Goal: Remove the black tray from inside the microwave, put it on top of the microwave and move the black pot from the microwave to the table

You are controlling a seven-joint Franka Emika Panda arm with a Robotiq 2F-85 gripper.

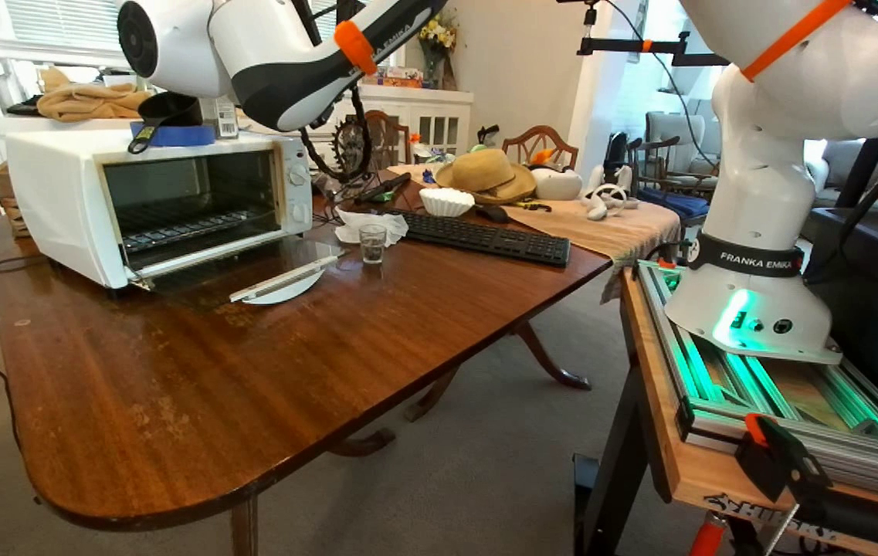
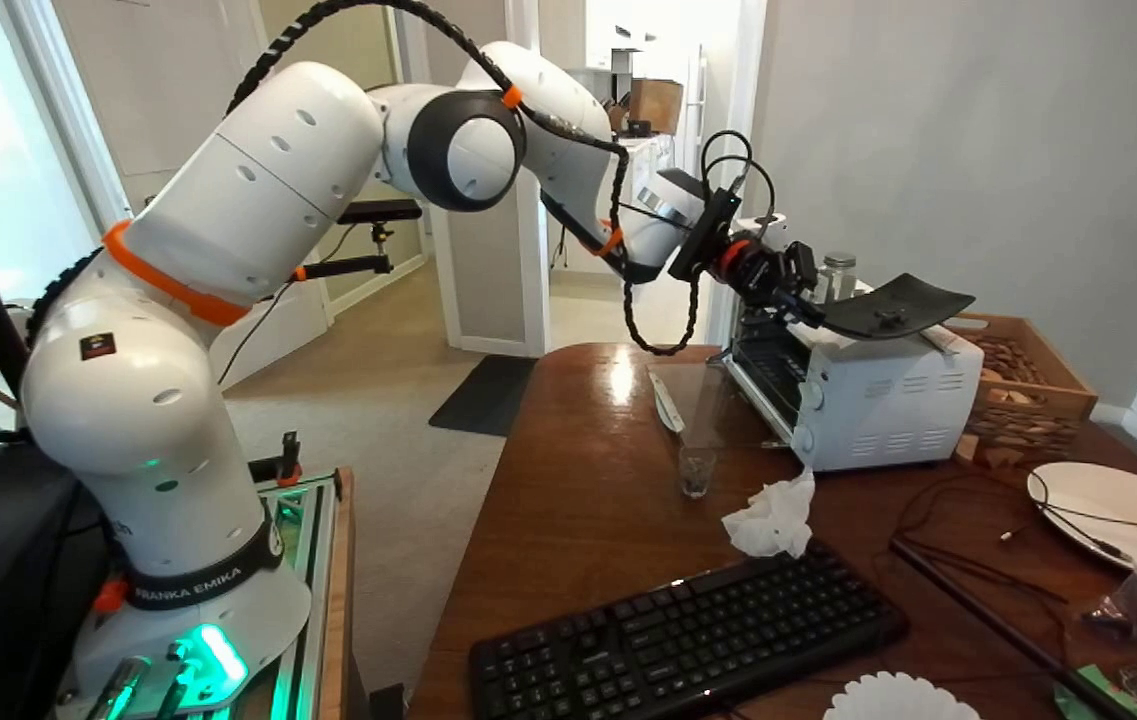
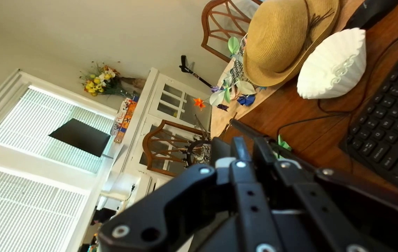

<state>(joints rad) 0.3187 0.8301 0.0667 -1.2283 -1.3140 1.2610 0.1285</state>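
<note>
White and thick-jointed, the arm (image 2: 258, 190) climbs from its base, folds over at a high elbow and sends its wrist slanting down towards the microwave (image 2: 888, 410). Below, all polished reddish-brown, that's the bench (image 1: 176, 409), with the microwave's glass door (image 2: 713, 410) let down at the front. Alongside we have a small clear glass (image 2: 696, 472), a crumpled white tissue (image 2: 773, 518), then the black keyboard (image 2: 688, 640). Farther off, a straw hat (image 1: 485, 171) lies on a pale cloth (image 1: 624, 224), and behind that, white blinds (image 3: 27, 206) and bright yellow flowers (image 3: 102, 78). Look at the top of the microwave: the black pot (image 1: 174, 110) is perched there, just above a flat blue item (image 1: 190, 136). And now the end effector (image 3: 251, 147)! Jaws almost together, and in an exterior view they're clamped on one edge of the black tray (image 2: 918, 300), which juts out, tilted, over the microwave's top. Whether the tray touches the microwave, I cannot tell.
</note>
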